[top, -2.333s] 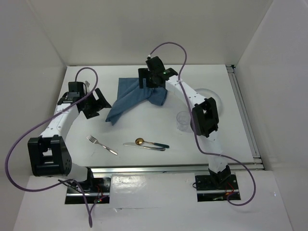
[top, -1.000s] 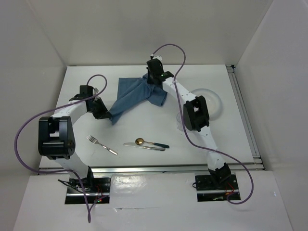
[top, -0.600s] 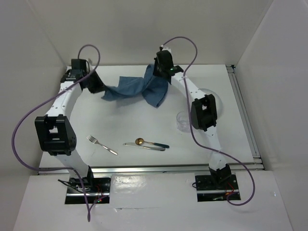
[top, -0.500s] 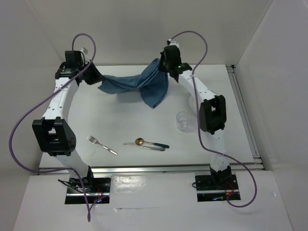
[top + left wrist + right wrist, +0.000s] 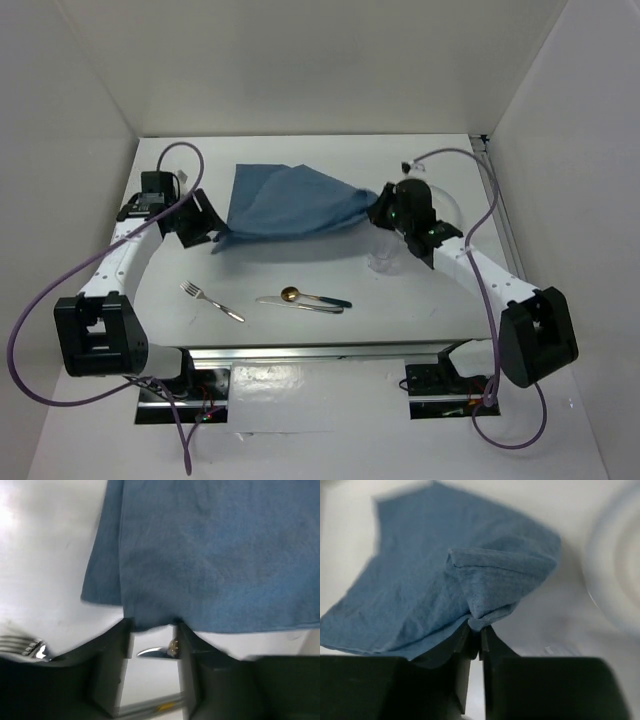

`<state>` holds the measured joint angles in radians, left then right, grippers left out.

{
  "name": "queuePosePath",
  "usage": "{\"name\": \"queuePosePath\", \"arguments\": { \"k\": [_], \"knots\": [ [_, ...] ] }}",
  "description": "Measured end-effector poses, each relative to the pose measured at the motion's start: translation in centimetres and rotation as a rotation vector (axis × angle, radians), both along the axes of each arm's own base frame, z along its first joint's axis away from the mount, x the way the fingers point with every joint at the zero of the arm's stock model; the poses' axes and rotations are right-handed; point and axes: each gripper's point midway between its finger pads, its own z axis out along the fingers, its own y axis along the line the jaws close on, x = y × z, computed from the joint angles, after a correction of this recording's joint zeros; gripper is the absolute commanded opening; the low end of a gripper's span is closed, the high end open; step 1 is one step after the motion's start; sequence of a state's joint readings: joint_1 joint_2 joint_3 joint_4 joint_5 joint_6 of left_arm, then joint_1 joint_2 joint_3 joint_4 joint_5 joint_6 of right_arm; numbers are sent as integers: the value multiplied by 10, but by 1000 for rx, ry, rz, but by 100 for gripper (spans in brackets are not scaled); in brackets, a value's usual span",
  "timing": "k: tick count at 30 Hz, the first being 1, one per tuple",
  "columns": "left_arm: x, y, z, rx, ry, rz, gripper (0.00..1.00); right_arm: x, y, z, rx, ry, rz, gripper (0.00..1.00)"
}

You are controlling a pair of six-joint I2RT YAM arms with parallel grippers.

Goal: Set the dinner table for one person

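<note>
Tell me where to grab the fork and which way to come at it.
Grip the fork by the middle of its handle, coming straight down with the jaws across the narrow shaft. It lies flat and diagonal on the dinner table, tines far-left, handle near-right, nothing touching it, so a side approach would likely just push it.
</note>
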<state>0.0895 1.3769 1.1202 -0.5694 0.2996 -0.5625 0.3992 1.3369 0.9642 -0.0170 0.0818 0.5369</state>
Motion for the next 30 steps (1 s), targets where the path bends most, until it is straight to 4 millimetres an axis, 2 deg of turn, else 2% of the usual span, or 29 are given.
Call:
{"name": "queuePosePath", "arguments": {
  "k": [1, 2, 3, 4, 5, 7, 8, 11, 14, 17, 20, 23, 27, 30],
  "knots": [
    [-8, 0, -12, -1, 39, 1, 89, -13, -4, -27, -7, 60, -3, 46],
    [-15, 0, -23, -6, 81, 11, 93, -23, -8, -49, -13, 116, -8, 62],
    [-19, 0, -29, -6, 113, 20, 96, -34, -12, -69, -27, 174, -13, 74],
    [-20, 2, -30, -1, 123, 27, 96, -41, -14, -80, -38, 210, -11, 79],
    [-18, 4, -28, 9, 121, 34, 96, -46, -17, -86, -50, 236, -13, 80],
    [-13, 8, -20, 31, 102, 50, 90, -44, -16, -82, -50, 231, -12, 80],
    [-8, 12, -13, 46, 83, 61, 84, -42, -16, -76, -47, 223, -15, 80],
    [2, 21, 0, 85, 47, 96, 79, -30, -15, -54, -35, 177, -18, 80],
    [3, 28, -5, 114, 65, 123, 82, -20, -17, -33, -30, 133, -24, 80],
    [2, 31, -25, 126, 131, 134, 86, -13, -21, -20, -31, 115, -29, 82],
    [-5, 30, -57, 127, 230, 124, 92, -10, -22, -15, -40, 122, -13, 91],
    [-16, 27, -88, 129, 320, 105, 99, -9, -19, -20, -57, 156, 12, 96],
    [-30, 15, -117, 123, 409, 68, 99, -6, -17, -30, -69, 218, 33, 98],
    [-29, 8, -132, 114, 440, 49, 99, -7, -25, -43, -66, 277, 29, 98]
  ]
}}
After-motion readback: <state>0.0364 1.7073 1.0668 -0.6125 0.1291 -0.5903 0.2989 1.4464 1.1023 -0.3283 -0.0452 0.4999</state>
